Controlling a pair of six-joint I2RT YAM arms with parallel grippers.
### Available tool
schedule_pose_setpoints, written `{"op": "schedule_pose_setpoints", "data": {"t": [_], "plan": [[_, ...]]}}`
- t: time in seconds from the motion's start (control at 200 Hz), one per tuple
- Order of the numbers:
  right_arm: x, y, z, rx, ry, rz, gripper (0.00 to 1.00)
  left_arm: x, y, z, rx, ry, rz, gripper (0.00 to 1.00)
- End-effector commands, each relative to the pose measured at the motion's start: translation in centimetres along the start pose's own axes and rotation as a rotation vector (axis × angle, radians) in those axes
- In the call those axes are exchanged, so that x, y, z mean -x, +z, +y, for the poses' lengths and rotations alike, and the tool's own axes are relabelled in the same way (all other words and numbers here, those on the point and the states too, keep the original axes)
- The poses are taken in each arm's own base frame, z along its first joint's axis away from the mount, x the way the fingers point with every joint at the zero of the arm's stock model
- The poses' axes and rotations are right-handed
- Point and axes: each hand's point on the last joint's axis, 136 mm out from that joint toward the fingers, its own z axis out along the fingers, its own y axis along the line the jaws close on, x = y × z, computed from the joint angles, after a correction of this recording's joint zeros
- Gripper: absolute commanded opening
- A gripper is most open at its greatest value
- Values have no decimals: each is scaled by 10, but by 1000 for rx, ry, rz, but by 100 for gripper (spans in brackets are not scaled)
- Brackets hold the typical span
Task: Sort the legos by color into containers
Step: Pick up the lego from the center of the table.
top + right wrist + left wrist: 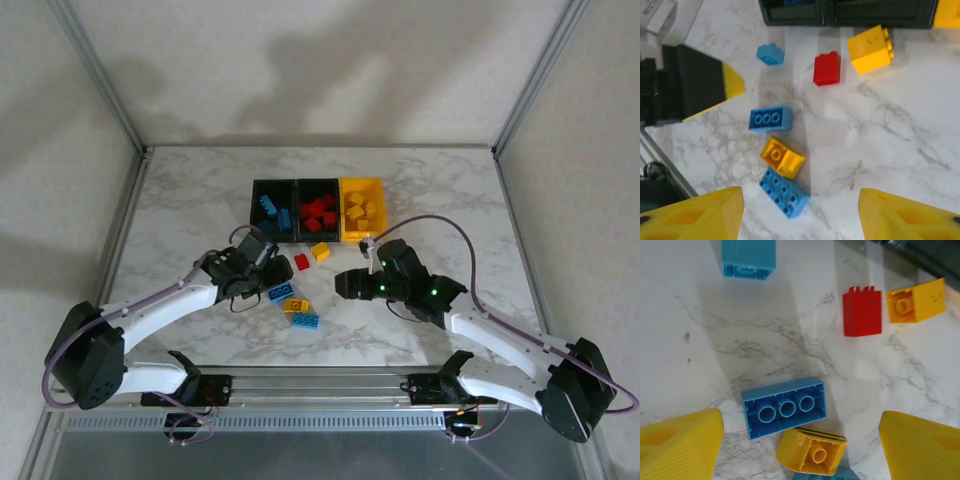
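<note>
Mostly done: the bins (296, 182) hold sorted blue, red and yellow pieces, while six legos (280, 292) lie loose on the tabletop (450, 200) just before them. Left tool (801, 427) and right tool (801, 200) hover spread, empty.

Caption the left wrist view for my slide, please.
Left pincer open above an upturned blue lego, yellow lego beside it, red lego beyond.

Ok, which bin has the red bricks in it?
The middle bin, black, between the black bin holding blue bricks and the yellow bin.
</note>
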Motion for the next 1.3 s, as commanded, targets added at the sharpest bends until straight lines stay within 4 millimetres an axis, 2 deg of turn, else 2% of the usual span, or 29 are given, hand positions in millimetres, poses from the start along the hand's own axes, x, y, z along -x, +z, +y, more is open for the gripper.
{"op": "schedule_pose_setpoints", "data": {"t": [0.0, 0.195, 0.506, 0.566, 0.696, 0.801, 0.996, 1.292], "plan": [[-5, -6, 4, 30, 20, -23, 62, -5, 11, 8, 63, -14, -11, 82], [-9, -13, 0, 18, 40, -43, 62, -17, 29, 6, 118, 11, 17, 84], [-15, -10, -2, 26, 51, -34, 60, -29, 53, 0, 179, 73, 44, 84], [-16, -9, -2, 26, 52, -34, 60, -31, 56, 1, 186, 79, 51, 81], [-20, -8, -4, 27, 55, -20, 59, -30, 56, 1, 191, 91, 47, 64], [-24, -6, -3, 41, 55, -6, 59, -27, 52, -1, 191, 100, 40, 57], [-27, -5, 10, 100, 28, 6, 59, -9, 34, -13, 159, 106, -7, 56], [-13, 7, 31, 132, 4, -10, 58, 45, 2, -37, 84, 84, -99, 56]]}}
